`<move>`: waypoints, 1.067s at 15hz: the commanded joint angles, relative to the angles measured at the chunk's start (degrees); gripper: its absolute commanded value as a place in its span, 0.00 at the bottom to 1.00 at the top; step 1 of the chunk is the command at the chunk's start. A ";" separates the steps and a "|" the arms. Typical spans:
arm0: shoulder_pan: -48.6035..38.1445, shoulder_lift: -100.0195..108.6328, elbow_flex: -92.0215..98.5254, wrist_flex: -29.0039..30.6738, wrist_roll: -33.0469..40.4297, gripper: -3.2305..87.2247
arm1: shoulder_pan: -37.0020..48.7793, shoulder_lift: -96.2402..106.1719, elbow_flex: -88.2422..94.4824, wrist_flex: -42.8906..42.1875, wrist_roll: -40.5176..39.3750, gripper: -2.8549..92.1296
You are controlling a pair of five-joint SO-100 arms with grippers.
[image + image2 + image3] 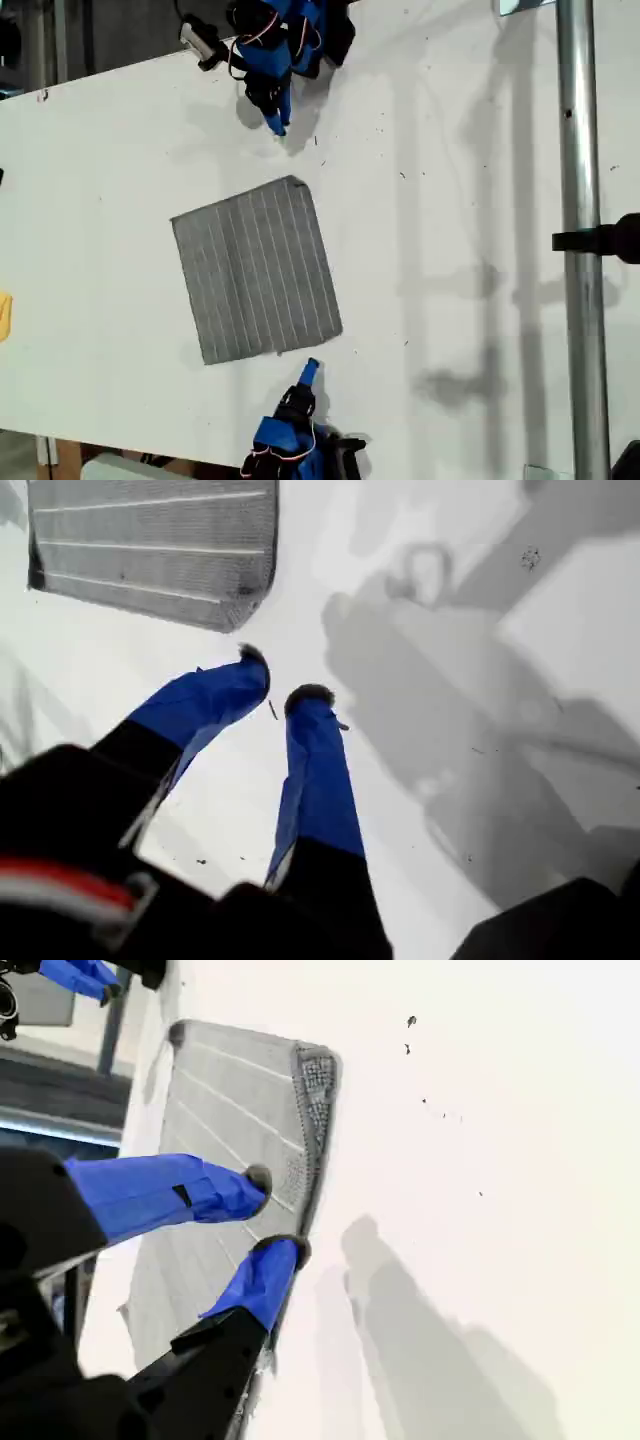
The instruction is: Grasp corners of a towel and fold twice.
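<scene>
Exterior view: a grey striped towel [258,270] lies flat near the middle of a white surface [450,200]. My first gripper [278,122] hovers by the surface's edge at the exterior view's top, apart from the nearest corner [295,183]. My second gripper [309,372] sits by the opposite edge, just beside the towel's near hem.

First wrist view: the first gripper [280,680] is slightly parted and empty, over bare surface. A rounded corner of the towel [150,550] lies beyond its tips, not touching.

Second wrist view: the second gripper [275,1215] is moderately parted and clamps nothing. Both fingers hang just short of the towel's hem.

The towel looks light, soft and limp, so it will likely sag and drag. The corners are the best holds, pinched low against the surface.
</scene>
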 commanded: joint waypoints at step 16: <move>-9.32 0.09 -4.04 2.46 -34.01 0.03 | -11.34 0.70 -4.39 -2.46 -1.41 0.03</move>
